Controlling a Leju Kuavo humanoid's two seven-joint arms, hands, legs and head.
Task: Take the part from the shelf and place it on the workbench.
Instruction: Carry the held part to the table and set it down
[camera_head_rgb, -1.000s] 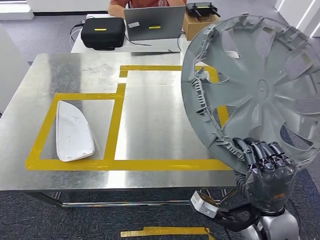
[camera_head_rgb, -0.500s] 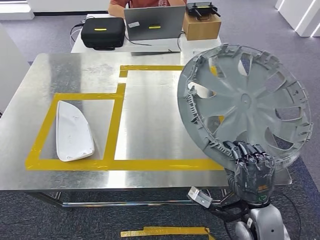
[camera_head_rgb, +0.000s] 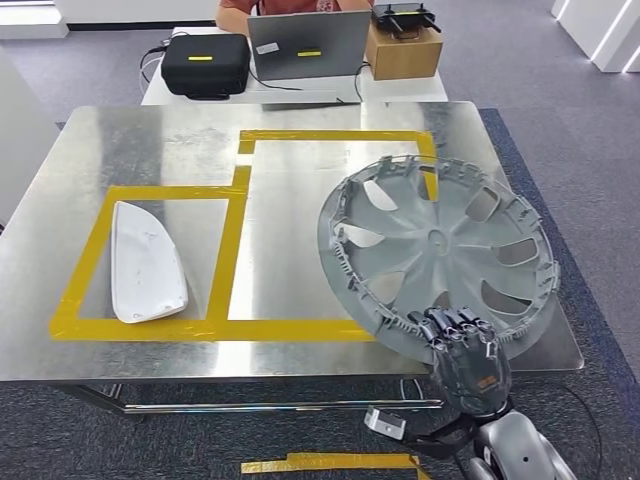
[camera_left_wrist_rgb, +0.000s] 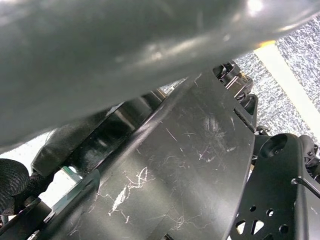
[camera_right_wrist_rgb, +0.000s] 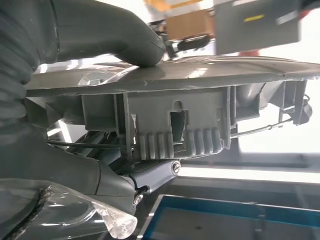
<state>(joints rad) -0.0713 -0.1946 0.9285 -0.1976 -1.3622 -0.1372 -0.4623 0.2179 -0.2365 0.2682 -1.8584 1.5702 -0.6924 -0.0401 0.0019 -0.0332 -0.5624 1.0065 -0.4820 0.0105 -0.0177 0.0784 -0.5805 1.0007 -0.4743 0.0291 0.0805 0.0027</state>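
The hubcap (camera_head_rgb: 438, 250) lies low over the right side of the tabletop (camera_head_rgb: 302, 230), inner ribbed face up, across the right tape line of the larger yellow tape box (camera_head_rgb: 249, 330), its far side on or just above the steel while its near rim overhangs the tape line toward me. My right robot hand (camera_head_rgb: 464, 350) grips that near rim; in the right wrist view the thumb (camera_right_wrist_rgb: 113, 35) presses on one face and the fingers (camera_right_wrist_rgb: 64, 177) curl under the clips on the other, so I read it as clamped on the hubcap. I judge the hubcap still being carried, with the move further left into the box, the setting down and the release yet to come. The risk I see is at the near edge: if I let go while the rim sits past the tape and close to the tabletop's front edge, the part could tip or slide off toward the floor, and the fingers hooked in the clips could drag it as they pull out. It could also settle outside the marked box. A white panel (camera_head_rgb: 145, 262) rests in the smaller box to the left, well apart. I cannot tell whether the hubcap's underside is fully in contact with the steel, since the rim hides that gap. The left wrist view shows mostly dark robot casing, so I cannot tell the left robot hand's state.
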